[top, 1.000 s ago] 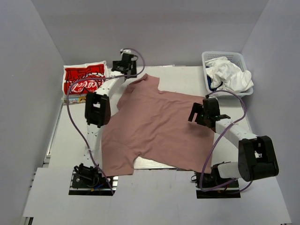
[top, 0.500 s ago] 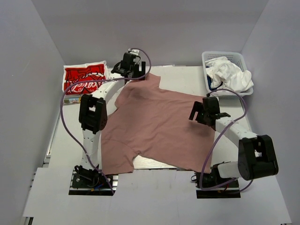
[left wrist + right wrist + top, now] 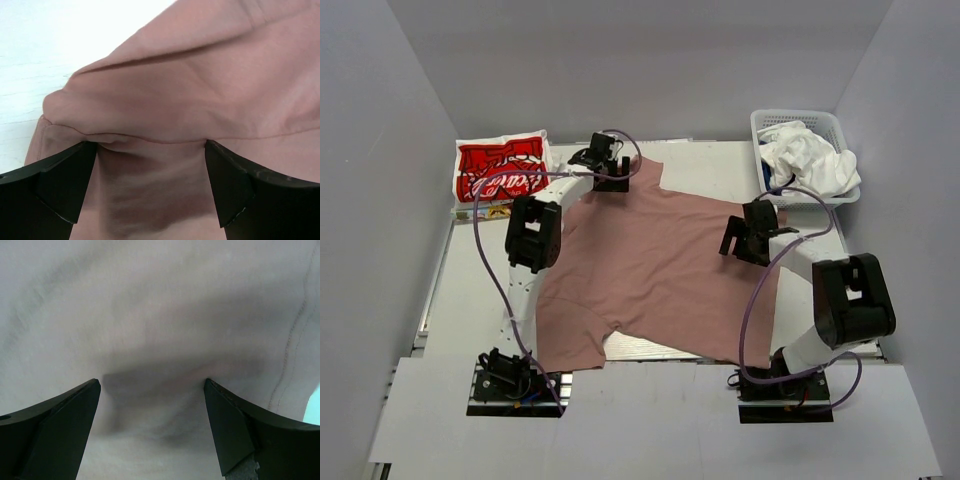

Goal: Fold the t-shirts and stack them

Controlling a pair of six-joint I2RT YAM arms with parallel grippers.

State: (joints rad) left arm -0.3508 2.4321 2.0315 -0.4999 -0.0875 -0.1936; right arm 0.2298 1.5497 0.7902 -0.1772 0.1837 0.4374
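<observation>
While the left tool (image 3: 151, 146) and right tool (image 3: 152, 382) gape empty, the pink t-shirt (image 3: 660, 262) lies lengthwise left-right.

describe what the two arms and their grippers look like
The left arm and right arm are white tubular links with bulky black joint housings. A thin purple cable loops along each. The left gripper and right gripper have black wedge-shaped fingers.

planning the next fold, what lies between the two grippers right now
Only the pink t-shirt, spread out; nothing else lies on it there. The top view shows this: left gripper at its far edge, right gripper at its right side.
</observation>
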